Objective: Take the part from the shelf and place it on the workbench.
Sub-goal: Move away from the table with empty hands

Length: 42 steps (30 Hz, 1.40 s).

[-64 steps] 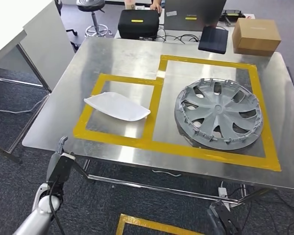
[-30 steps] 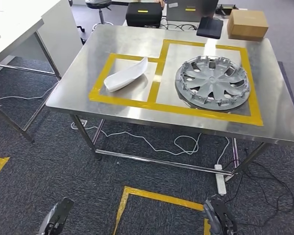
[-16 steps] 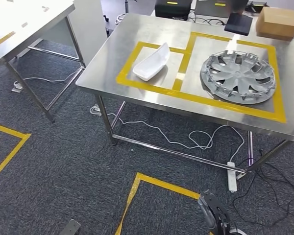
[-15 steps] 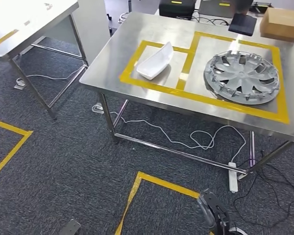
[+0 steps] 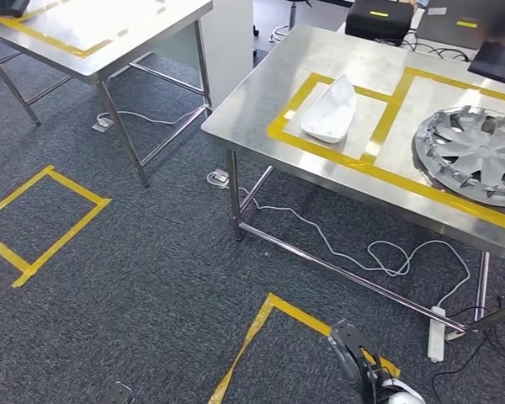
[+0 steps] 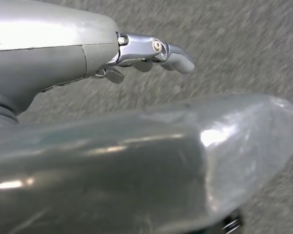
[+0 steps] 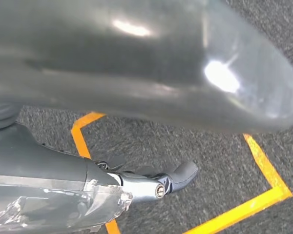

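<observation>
A white curved part (image 5: pixel 331 109) lies inside a yellow tape frame on the steel workbench (image 5: pixel 256 126). Beside it, at the picture's right edge, rests a grey wheel cover (image 5: pixel 475 153). Both arms hang low over the carpet, away from the bench. My left hand (image 5: pixel 114 393) peeks in at the bottom edge; the left wrist view shows this left hand (image 6: pixel 100 53) with fingers (image 6: pixel 174 52) stretched out and nothing in them. My right hand (image 5: pixel 358 362) hangs above a floor tape mark; in the right wrist view the right hand (image 7: pixel 100 183) also holds nothing, fingers (image 7: pixel 181 173) extended.
A second steel table (image 5: pixel 110 34) with yellow tape stands at the far left, a white cabinet (image 5: pixel 227 42) between the tables. Yellow tape squares (image 5: pixel 46 215) mark the carpet. A cable and power strip (image 5: pixel 436 332) lie under the workbench. A black case (image 5: pixel 380 17) sits behind it.
The camera has backed off and swung left, so the workbench now sits at the right and the second table has come in. My left hand dropped from the bench edge to hang low.
</observation>
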Tool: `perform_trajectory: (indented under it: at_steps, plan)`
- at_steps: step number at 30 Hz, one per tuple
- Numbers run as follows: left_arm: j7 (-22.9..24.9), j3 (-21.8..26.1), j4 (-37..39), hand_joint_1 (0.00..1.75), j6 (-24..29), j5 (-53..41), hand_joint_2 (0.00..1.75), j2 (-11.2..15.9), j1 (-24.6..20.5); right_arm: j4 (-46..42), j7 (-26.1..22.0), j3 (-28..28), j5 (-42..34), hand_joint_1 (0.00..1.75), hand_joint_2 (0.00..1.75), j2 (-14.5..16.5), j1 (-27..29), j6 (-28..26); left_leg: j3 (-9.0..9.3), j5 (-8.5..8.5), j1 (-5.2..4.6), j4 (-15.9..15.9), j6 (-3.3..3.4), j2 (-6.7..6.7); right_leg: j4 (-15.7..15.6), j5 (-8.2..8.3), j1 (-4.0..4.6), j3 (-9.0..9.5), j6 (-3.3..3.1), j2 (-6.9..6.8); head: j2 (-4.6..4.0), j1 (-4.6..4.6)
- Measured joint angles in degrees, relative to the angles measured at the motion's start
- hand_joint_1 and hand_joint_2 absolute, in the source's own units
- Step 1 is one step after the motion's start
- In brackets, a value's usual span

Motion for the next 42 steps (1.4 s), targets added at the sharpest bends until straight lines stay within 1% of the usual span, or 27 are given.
perform_trajectory:
  at_steps: [2,4,5,6,7,8,10,12,13,15,17,19,20,21,22,24,26,28,30,32,34,36,37,38,39,41,42]
  plan:
    - [0.33,-0.97,-0.64,0.0,0.38,0.48,0.0,0.52,0.45,0.87,-0.25,-0.12,0.2,0.0,0.0,0.68,-0.45,0.26,-1.64,-2.12,-0.06,2.98,-0.75,2.01,-0.84,0.68,-0.41,0.1,-0.3,-1.44,0.0,-0.48]
    - [0.88,-1.74,-1.31,0.0,0.87,1.46,0.0,0.92,0.42,1.71,-0.52,-0.2,0.51,0.0,0.0,1.11,-0.58,0.59,-5.03,-6.09,0.38,9.94,-1.66,4.75,-1.07,0.91,-0.5,-0.06,-0.45,-3.17,0.0,-0.87]
    - [1.39,-2.26,-1.75,0.0,1.25,2.37,0.0,1.12,0.37,2.19,-0.68,-0.24,0.76,0.0,0.0,1.34,-0.64,0.84,-6.65,-7.47,0.71,13.34,-2.13,5.42,-1.06,0.94,-0.53,-0.21,-0.42,-4.1,0.0,-0.87]
    - [1.99,-2.91,-2.25,0.0,1.67,3.45,0.0,1.35,0.37,2.7,-0.86,-0.27,1.1,0.0,0.0,1.61,-0.76,1.1,-7.5,-7.86,1.06,15.24,-2.53,5.76,-1.05,0.96,-0.59,-0.31,-0.35,-5.0,0.0,-0.88]
    - [2.54,-3.66,-2.76,0.0,2.08,4.54,0.0,1.64,0.41,3.2,-1.04,-0.32,1.45,0.0,0.0,1.87,-0.97,1.36,-7.3,-7.19,1.4,15.13,-2.89,6.01,-1.03,0.97,-0.69,-0.39,-0.22,-5.81,0.0,-0.86]
    - [2.92,-4.46,-3.2,0.0,2.39,5.5,0.0,1.99,0.43,3.64,-1.2,-0.36,1.8,0.0,0.0,2.12,-1.24,1.58,-5.91,-5.6,1.71,12.77,-3.24,6.42,-0.97,0.97,-0.86,-0.44,0.0,-6.54,0.0,-0.88]
    - [3.2,-5.91,-3.93,0.0,2.79,6.84,0.0,2.64,0.26,4.34,-1.46,-0.47,2.28,0.0,0.0,2.52,-1.8,1.87,-1.4,-2.22,2.06,4.94,-3.82,8.95,-0.45,0.72,-0.96,-0.52,0.74,-7.77,0.0,-1.02]
    - [3.21,-7.06,-4.47,0.0,3.08,7.54,0.0,3.17,-0.16,4.84,-1.62,-0.67,2.54,0.0,0.0,2.75,-2.2,2.05,1.06,-0.95,2.03,0.3,-3.21,10.75,0.16,0.37,-0.78,-0.61,1.6,-8.92,0.0,-1.04]
    - [3.2,-7.57,-4.63,0.0,3.28,7.88,0.0,3.36,-0.29,5.04,-1.66,-0.76,2.65,0.0,0.0,2.86,-2.32,2.13,1.08,-1.01,1.88,-0.18,-2.62,10.74,0.29,0.28,-0.72,-0.59,1.97,-9.49,0.0,-1.02]
    - [3.15,-8.69,-4.76,0.0,4.01,8.89,0.0,3.74,-0.21,5.33,-1.73,-0.81,2.92,0.0,0.0,3.14,-2.52,2.28,0.68,-0.77,1.75,-0.03,-1.43,9.32,0.3,0.1,-0.99,-0.48,2.64,-10.1,0.0,-0.84]
    - [3.15,-9.87,-4.88,0.0,4.77,10.0,0.0,4.07,-0.2,5.54,-1.84,-0.85,3.26,0.0,0.0,3.31,-2.56,2.44,0.42,-0.35,1.82,-0.09,-0.52,8.09,2.98,-1.98,-1.29,-1.7,3.14,-7.76,0.0,-0.71]
    - [3.4,-10.93,-5.19,0.0,5.33,10.7,0.0,4.38,-0.43,5.9,-1.92,-0.87,3.51,0.0,0.0,3.38,-2.45,2.62,0.07,-0.04,1.77,-0.11,0.09,6.75,10.46,-6.0,-1.31,-5.14,3.18,-4.45,0.0,-0.51]
    - [3.66,-11.44,-5.41,0.0,5.57,11.04,0.0,4.55,-0.53,6.11,-1.93,-0.87,3.59,0.0,0.0,3.39,-2.36,2.7,-0.09,0.06,1.66,-0.1,0.25,6.0,14.47,-7.58,-1.25,-7.04,3.08,-3.7,0.0,-0.46]
    - [3.94,-11.95,-5.62,0.0,5.8,11.37,0.0,4.75,-0.57,6.32,-1.93,-0.87,3.67,0.0,0.0,3.4,-2.28,2.79,-0.19,0.13,1.53,-0.09,0.34,5.22,17.12,-8.24,-1.18,-8.35,2.94,-3.36,0.0,-0.44]
    - [4.21,-12.5,-5.83,0.0,5.97,11.76,0.0,4.92,-0.58,6.5,-1.93,-0.87,3.75,0.0,0.0,3.42,-2.25,2.86,-0.23,0.19,1.43,-0.08,0.35,4.43,17.54,-7.76,-1.11,-8.63,2.76,-3.21,0.0,-0.44]
    - [4.55,-13.54,-6.24,0.0,6.12,12.37,0.0,5.31,-0.62,6.71,-1.93,-0.87,3.9,0.0,0.0,3.47,-2.29,2.98,-0.21,0.32,1.37,-0.05,0.22,2.8,11.72,-4.11,-1.07,-5.88,2.33,-2.34,0.0,-0.44]
    - [4.76,-14.37,-6.62,0.0,6.2,12.71,0.0,5.67,-0.84,6.82,-1.96,-0.87,4.0,0.0,0.0,3.5,-2.41,3.06,-0.36,0.46,1.32,0.09,-0.16,1.32,4.0,-1.31,-1.27,-2.18,2.05,0.26,0.0,-0.46]
    - [4.92,-15.04,-6.9,0.0,6.28,12.79,0.0,5.97,-1.06,6.91,-1.99,-0.87,4.09,0.0,0.0,3.51,-2.49,3.14,-0.83,0.74,1.42,0.13,-0.83,0.09,1.18,-0.99,-1.25,-0.69,1.79,1.51,0.0,-0.48]
    - [4.99,-15.66,-7.04,0.0,6.31,12.86,0.0,6.18,-1.0,6.94,-2.02,-0.87,4.16,0.0,0.0,3.63,-2.58,3.19,-1.34,1.07,1.72,0.12,-1.61,-0.66,1.05,-0.68,-1.09,-0.52,1.19,0.29,0.0,-0.49]
    - [5.01,-16.13,-7.15,0.0,6.3,12.99,0.0,6.39,-0.96,6.94,-2.05,-0.89,4.17,0.0,0.0,3.78,-2.63,3.19,-2.43,-0.21,1.69,2.0,-2.15,1.6,0.75,-0.25,-1.11,-0.51,0.43,-1.07,0.0,-0.66]
    - [5.0,-16.53,-7.27,0.0,6.25,13.29,0.0,6.69,-1.26,6.94,-2.08,-0.91,4.18,0.0,0.0,3.81,-2.51,3.16,-5.42,-3.83,1.56,8.19,-2.55,4.85,0.57,-0.12,-1.01,-0.55,0.01,-2.63,0.0,-0.81]
    - [5.0,-16.94,-7.35,0.0,6.14,13.57,0.0,6.91,-1.53,6.95,-2.08,-0.91,4.19,0.0,0.0,3.8,-2.31,3.16,-8.64,-6.7,1.6,15.11,-2.87,5.81,0.58,-0.16,-0.87,-0.66,-0.11,-4.36,0.0,-0.8]
    - [5.0,-17.14,-7.39,0.0,6.09,13.6,0.0,6.97,-1.51,6.95,-2.08,-0.91,4.19,0.0,0.0,3.8,-2.24,3.16,-9.12,-6.75,1.6,16.38,-2.93,5.91,0.58,-0.19,-0.84,-0.69,-0.12,-5.18,0.0,-0.81]
    - [5.01,-17.29,-7.4,0.0,6.08,13.62,0.0,7.05,-1.46,6.95,-2.08,-0.91,4.19,0.0,0.0,3.81,-2.21,3.17,-8.41,-5.72,1.6,15.32,-2.92,6.04,0.58,-0.22,-0.84,-0.68,-0.1,-5.95,0.0,-0.83]
    - [5.01,-17.44,-7.45,0.0,6.08,13.62,0.0,7.16,-1.4,6.95,-2.08,-0.91,4.19,0.0,0.0,3.81,-2.2,3.17,-6.55,-3.96,1.59,12.17,-2.87,6.5,0.59,-0.28,-0.84,-0.62,-0.02,-6.69,0.0,-0.83]
    - [5.01,-17.65,-7.61,0.0,6.07,13.64,0.0,7.38,-1.52,6.94,-2.08,-0.95,4.17,0.0,0.0,3.8,-2.22,3.15,-2.15,-1.1,1.42,4.41,-2.56,9.29,0.73,-0.57,-0.54,-0.46,0.41,-8.01,0.0,-0.89]
    - [5.0,-17.76,-7.69,0.0,6.05,13.69,0.0,7.46,-1.64,6.94,-2.08,-1.01,4.15,0.0,0.0,3.77,-2.23,3.14,-0.8,-0.49,1.3,1.86,-2.19,10.35,0.79,-0.72,-0.31,-0.37,0.71,-8.62,0.0,-0.82]
